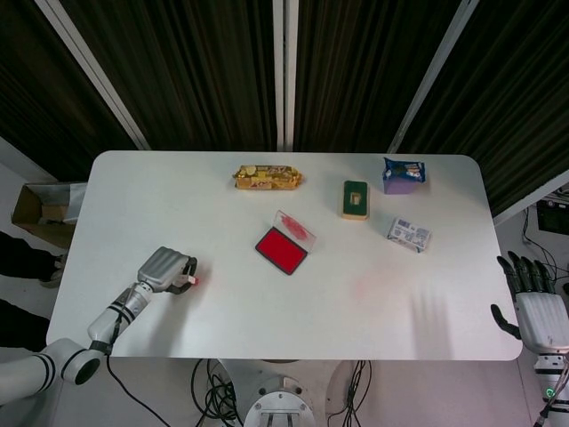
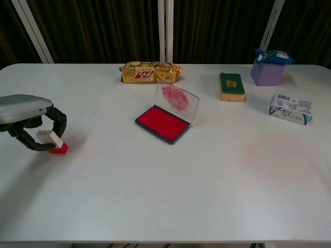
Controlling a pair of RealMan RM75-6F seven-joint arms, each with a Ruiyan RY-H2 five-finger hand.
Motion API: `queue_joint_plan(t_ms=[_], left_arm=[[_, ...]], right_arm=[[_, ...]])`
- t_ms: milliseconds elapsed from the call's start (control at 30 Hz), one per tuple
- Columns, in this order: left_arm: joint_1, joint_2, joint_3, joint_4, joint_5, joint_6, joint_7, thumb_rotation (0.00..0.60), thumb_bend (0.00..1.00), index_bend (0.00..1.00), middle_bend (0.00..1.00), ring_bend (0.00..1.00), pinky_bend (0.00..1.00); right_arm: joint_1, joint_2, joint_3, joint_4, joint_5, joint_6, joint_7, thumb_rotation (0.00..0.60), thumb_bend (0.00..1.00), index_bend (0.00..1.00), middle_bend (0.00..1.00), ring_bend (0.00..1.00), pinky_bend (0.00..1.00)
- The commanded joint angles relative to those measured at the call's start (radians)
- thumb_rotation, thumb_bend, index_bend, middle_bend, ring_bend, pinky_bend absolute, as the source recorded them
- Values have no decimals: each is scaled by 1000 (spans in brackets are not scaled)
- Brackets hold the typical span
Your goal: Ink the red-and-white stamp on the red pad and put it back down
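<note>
Head view: the left hand [image 1: 166, 268] curls around the stamp [image 1: 190, 280], well left of the pad [image 1: 281, 250]; the right hand [image 1: 536, 311] hangs off-table, fingers spread, empty.

Chest view: fingers [image 2: 56, 120] clamp the stamp [image 2: 56, 146] (red base apparently on the table [image 2: 165, 175]).

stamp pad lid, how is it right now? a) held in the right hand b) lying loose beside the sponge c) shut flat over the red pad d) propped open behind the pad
d, the clear lid stands tilted up at the back edge of the stamp pad, leaving the red surface uncovered.
</note>
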Motion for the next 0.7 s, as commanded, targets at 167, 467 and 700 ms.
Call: queue_joint_plan(t_ms=[167,467,700], left_arm=[[0,-10,-3,16,12,-5,-9,600,440,533,517,999,1000],[-7,-1,-6,12,15,-32,-16,600,427,422,459,996,1000],[-8,16,-6,-8,23,-33,-9,600,420,380,414,992,1000]], right_arm=[[2,-1,0,-2,2,-5,-4,600,259,0,0,0,0],[1,-4,0,3,2,-2,-1,600,259,0,0,0,0],[-1,-3,2,8,4,1,7,600,259,0,0,0,0]])
